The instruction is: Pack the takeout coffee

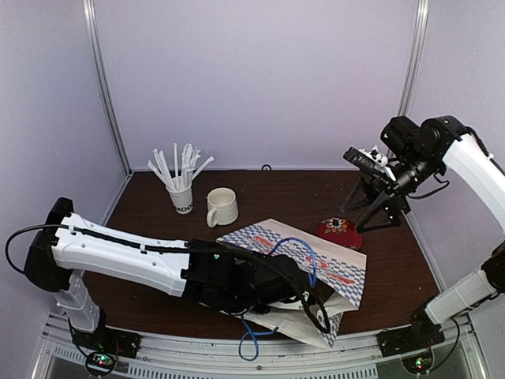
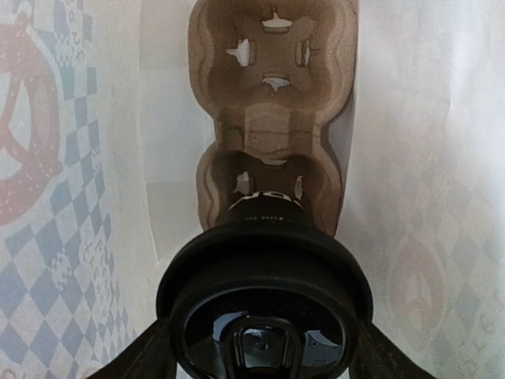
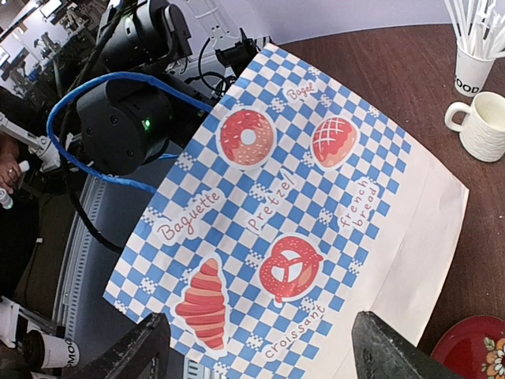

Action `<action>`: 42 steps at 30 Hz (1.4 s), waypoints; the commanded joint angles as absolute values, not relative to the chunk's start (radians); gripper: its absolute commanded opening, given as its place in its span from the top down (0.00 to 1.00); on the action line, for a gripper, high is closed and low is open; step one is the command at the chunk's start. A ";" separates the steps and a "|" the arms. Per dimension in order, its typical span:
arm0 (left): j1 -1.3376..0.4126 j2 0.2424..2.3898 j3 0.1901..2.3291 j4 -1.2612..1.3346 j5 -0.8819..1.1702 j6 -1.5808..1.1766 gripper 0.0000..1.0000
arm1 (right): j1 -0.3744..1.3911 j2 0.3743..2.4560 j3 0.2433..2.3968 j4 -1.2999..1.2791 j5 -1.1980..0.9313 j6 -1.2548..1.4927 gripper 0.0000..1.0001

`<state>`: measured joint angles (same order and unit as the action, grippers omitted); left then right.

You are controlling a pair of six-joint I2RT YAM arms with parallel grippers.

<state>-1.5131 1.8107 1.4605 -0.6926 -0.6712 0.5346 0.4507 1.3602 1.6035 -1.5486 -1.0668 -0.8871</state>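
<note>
The takeout coffee shows in the left wrist view, its black lid (image 2: 264, 304) facing the camera and its black body (image 2: 264, 204) pointing into the near pocket of a brown cardboard cup carrier (image 2: 272, 87). The carrier lies inside the blue-checked paper bag (image 1: 335, 264). My left gripper (image 2: 264, 359) is inside the bag, its fingers (image 2: 138, 359) pressed against both sides of the lid. In the top view the bag hides the cup and the left gripper's fingers. My right gripper (image 1: 375, 212) hangs open and empty above the table at the right, over the bag (image 3: 284, 197).
A paper cup with white straws (image 1: 181, 193) and a cream mug (image 1: 222, 207) stand at the back left of the table. A red plate (image 1: 339, 233) lies beside the bag's far edge, below the right gripper. The left arm's blue cable (image 1: 304, 253) loops over the bag.
</note>
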 commanded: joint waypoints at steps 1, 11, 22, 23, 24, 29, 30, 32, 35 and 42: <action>-1.489 1.777 1.438 -0.616 -0.639 0.557 0.39 | 0.375 1.431 1.645 -1.630 -1.191 -1.003 0.18; -1.475 1.773 1.443 -0.537 -0.591 0.606 0.39 | 0.316 1.547 1.663 -1.714 -1.226 -1.111 0.20; -1.470 1.770 1.471 -0.563 -0.562 0.631 0.39 | 0.271 1.653 1.703 -1.800 -1.247 -1.208 0.22; -1.467 1.775 1.468 -0.563 -0.562 0.634 0.39 | 0.267 1.664 1.707 -1.801 -1.250 -1.207 0.22; -1.464 1.778 1.465 -0.560 -0.560 0.636 0.39 | 0.263 1.674 1.711 -1.800 -1.254 -1.207 0.22; -1.449 1.789 1.453 -0.546 -0.551 0.638 0.39 | 0.253 1.706 1.728 -1.800 -1.254 -1.207 0.22; -1.444 1.791 1.453 -0.545 -0.552 0.637 0.39 | 0.251 1.712 1.730 -1.800 -1.253 -1.208 0.22; -1.434 1.793 1.449 -0.536 -0.548 0.638 0.39 | 0.245 1.723 1.734 -1.800 -1.253 -1.212 0.22; -1.414 1.796 1.445 -0.521 -0.525 0.638 0.39 | 0.236 1.742 1.739 -1.800 -1.258 -1.215 0.22; -1.399 1.814 1.449 -0.504 -0.481 0.647 0.39 | 0.218 1.763 1.735 -1.801 -1.263 -1.224 0.23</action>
<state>-1.4097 1.8053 1.4418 -0.5610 -0.5163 0.6357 0.2329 1.7538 1.7168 -1.6405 -1.2255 -1.1942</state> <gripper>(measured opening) 0.719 0.771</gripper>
